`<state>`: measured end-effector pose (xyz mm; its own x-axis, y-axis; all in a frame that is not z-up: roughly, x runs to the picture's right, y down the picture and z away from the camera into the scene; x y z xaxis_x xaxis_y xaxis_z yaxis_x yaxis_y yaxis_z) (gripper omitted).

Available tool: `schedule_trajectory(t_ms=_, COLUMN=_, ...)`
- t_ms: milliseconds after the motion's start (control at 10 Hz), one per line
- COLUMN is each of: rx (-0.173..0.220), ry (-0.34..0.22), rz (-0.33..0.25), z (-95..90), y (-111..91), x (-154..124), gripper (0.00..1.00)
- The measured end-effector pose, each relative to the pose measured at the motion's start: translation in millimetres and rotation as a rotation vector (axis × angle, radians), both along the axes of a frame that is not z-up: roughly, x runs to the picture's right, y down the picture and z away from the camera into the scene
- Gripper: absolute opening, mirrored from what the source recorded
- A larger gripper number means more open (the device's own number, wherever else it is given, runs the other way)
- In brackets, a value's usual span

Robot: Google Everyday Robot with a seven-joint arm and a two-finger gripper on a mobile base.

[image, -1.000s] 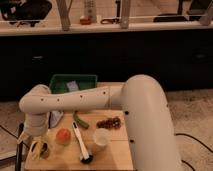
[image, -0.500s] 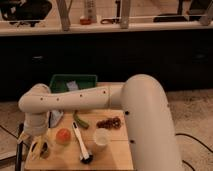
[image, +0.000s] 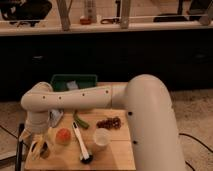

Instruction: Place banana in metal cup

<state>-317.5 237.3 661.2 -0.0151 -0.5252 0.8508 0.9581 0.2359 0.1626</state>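
Observation:
The pale-yellow banana [image: 36, 146] with splayed strips is at the table's front left corner. The small dark metal cup [image: 45, 151] stands right beside it, and the banana seems to hang over or into it; I cannot tell which. My gripper [image: 32, 136] is at the end of the white arm [image: 75, 97], directly over the banana and the cup. It is open and does not hold the banana.
An orange fruit [image: 63, 135], a green vegetable [image: 80, 120], a white-handled brush [image: 80, 142], a whitish plastic cup [image: 101, 138] and red grapes [image: 109, 122] lie on the wooden table [image: 117, 155]. A green bin [image: 74, 82] stands at the back. A grey cloth [image: 56, 116] lies at the left.

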Motion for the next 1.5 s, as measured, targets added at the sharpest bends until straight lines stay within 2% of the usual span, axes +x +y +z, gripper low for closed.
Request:
schedule_trajectory(t_ms=800, rx=-0.001, ry=0.0, rz=0.019, z=0.4, y=-14, x=5, gripper=0.8)
schedule_trajectory(t_ms=1500, rx=-0.001, ry=0.001, rz=0.02, z=0.4, y=-14, x=5, gripper=0.8)
